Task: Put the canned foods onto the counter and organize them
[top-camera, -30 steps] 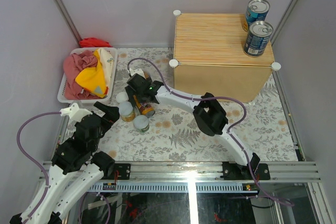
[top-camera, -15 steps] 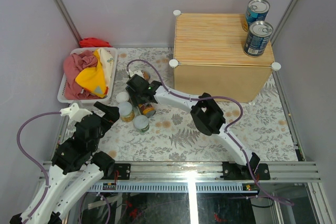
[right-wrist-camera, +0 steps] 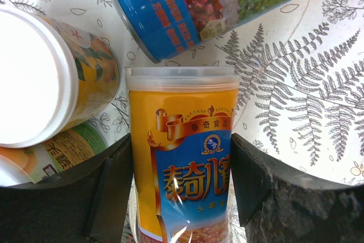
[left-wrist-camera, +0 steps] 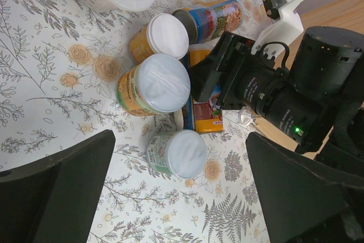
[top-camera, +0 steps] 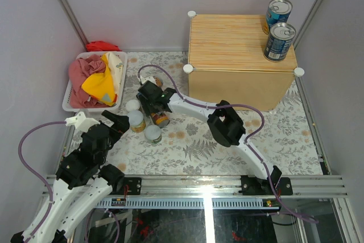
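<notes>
Right gripper [right-wrist-camera: 181,166] pinching orange can [right-wrist-camera: 182,112], lying flat left of table centre. Lift straight up, clear of jar [right-wrist-camera: 34,83] and blue can [right-wrist-camera: 187,4]; stand upright on counter [top-camera: 233,41], far right corner. Left gripper [top-camera: 96,119] wide open, empty.

Counter [top-camera: 239,41]: light wood-grain, matt. Its corner knobs [top-camera: 187,68] are smooth white plastic.
Two tins [top-camera: 278,41] on its right end: shiny bare-metal tops, glossy blue labels.
Orange jar [right-wrist-camera: 182,157] between the right gripper [right-wrist-camera: 181,186] jaws: glossy printed wrap, clear plastic lid. Jaws are matt black and grainy.
Neighbouring jars [left-wrist-camera: 161,82]: smooth white plastic lids.
Lying can [right-wrist-camera: 227,4]: glossy label.
Basket [top-camera: 74,107]: white plastic. Cloths [top-camera: 85,75] in it: soft, matt.
Desk [top-camera: 193,146]: matt printed cover.
</notes>
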